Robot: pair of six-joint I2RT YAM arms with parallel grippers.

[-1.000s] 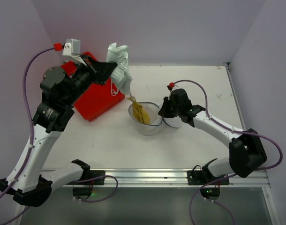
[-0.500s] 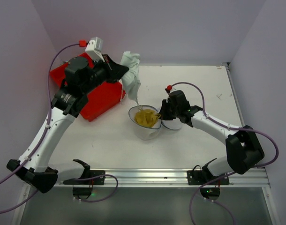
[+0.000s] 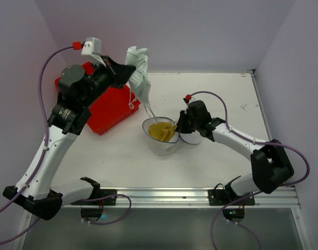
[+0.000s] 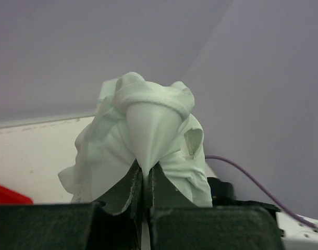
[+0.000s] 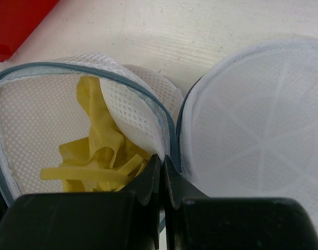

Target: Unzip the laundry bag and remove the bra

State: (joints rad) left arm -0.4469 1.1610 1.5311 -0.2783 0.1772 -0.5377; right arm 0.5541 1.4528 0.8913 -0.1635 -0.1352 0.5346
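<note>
On white table [image 3: 242,94] at mid-frame, ringed by lilac walls [image 3: 200,31]: pinched laundry bag [image 3: 161,147] rim with right gripper [image 3: 179,127], clamped pale bra [image 3: 138,70] up top-left in left gripper [image 3: 129,73].

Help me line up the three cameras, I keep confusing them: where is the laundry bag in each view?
Top external: laundry bag lies open mid-frame.
Left wrist: not in view.
Right wrist: its mesh halves fill most of the frame.
Shared landmark: red tray, upper left from above, bottom-left corner in left wrist, top-left in right wrist.
</note>
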